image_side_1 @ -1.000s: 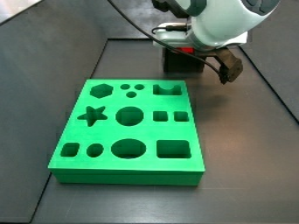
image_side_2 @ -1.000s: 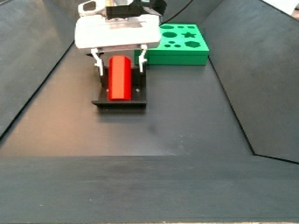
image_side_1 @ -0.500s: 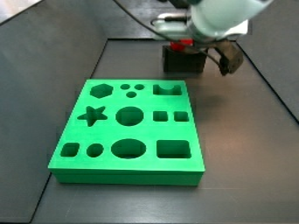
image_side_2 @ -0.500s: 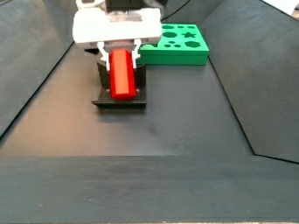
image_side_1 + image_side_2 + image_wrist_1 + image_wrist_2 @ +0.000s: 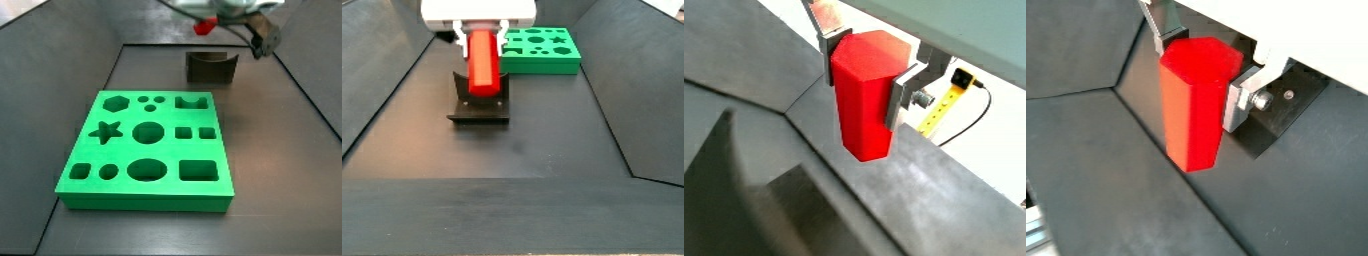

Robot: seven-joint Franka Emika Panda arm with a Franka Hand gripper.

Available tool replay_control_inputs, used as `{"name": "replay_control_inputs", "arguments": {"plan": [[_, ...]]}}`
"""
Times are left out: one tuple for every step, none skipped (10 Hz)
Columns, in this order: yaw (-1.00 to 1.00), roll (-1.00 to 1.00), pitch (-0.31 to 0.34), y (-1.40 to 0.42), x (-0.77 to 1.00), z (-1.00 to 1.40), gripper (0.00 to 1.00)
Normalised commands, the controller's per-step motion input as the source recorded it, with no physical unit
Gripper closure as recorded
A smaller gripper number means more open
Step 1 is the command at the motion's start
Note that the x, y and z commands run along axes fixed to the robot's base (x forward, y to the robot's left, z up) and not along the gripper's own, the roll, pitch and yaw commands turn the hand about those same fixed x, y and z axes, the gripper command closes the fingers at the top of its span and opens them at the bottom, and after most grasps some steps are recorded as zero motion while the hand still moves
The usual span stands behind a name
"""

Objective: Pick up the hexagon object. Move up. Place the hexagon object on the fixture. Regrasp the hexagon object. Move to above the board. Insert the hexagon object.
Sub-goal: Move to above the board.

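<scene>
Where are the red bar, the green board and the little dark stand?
hexagon object point(image 5: 482, 58): side view, long red face, held in the gripper point(image 5: 481, 36).
board point(image 5: 144, 190): side view, front wall.
fixture point(image 5: 210, 68): side view, front face.

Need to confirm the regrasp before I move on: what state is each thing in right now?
hand: shut on the hexagon object, raised above the fixture.
hexagon object: held between the fingers, hanging end-down, off the fixture.
fixture: on the floor, notch empty.
board: flat on the floor, all visible holes empty.
</scene>
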Motion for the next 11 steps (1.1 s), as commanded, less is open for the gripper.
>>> {"name": "replay_control_inputs", "arguments": {"plan": [[-0.17,-0.13,-0.092,0.16,-0.18,1.00,1.00],[-0.17,-0.14,-0.054,0.15,-0.17,1.00,1.00],[-0.16,-0.14,-0.029,0.15,-0.17,1.00,1.00],[-0.15,-0.14,-0.008,0.14,-0.17,1.00,1.00],[-0.12,-0.14,0.008,0.13,-0.17,1.00,1.00],[-0.10,-0.14,0.012,0.13,-0.17,1.00,1.00],[-0.08,-0.14,0.014,0.12,-0.17,1.00,1.00],[-0.06,-0.14,0.008,0.12,-0.17,1.00,1.00],[-0.05,-0.13,0.001,0.11,-0.17,1.00,1.00],[-0.04,-0.13,-0.006,0.10,-0.17,1.00,1.00],[-0.04,-0.12,-0.010,0.10,-0.17,1.00,1.00]]}}
